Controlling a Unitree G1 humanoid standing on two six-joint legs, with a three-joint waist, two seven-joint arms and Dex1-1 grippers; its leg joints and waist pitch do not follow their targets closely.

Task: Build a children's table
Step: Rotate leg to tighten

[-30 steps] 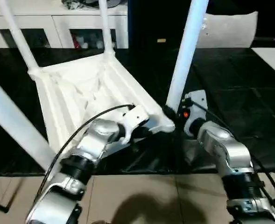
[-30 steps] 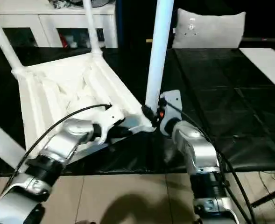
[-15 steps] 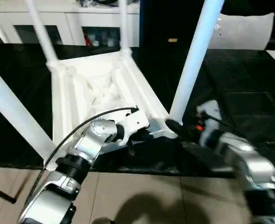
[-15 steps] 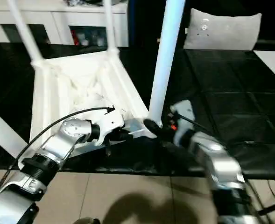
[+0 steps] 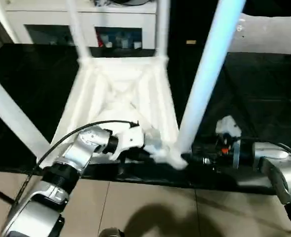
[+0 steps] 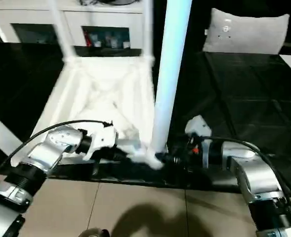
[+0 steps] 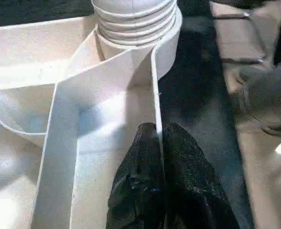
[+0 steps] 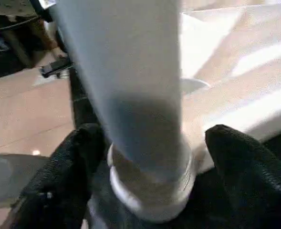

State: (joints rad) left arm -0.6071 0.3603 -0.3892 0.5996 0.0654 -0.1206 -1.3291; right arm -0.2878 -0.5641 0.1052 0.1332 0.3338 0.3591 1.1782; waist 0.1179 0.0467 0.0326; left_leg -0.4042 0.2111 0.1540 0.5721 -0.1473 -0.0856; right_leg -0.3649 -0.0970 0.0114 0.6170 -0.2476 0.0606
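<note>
Now the upturned table top (image 5: 120,94) is pinched at its near rim by the closed left tool (image 7: 159,143), while the right tool (image 8: 150,157), fingers spread apart, is set around the upright corner leg (image 5: 209,74) at its socket.

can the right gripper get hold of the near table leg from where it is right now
Probably yes. The right gripper stands open with its fingers on either side of the leg, just above the corner socket. Nothing sits between them, so closing should catch it.
</note>
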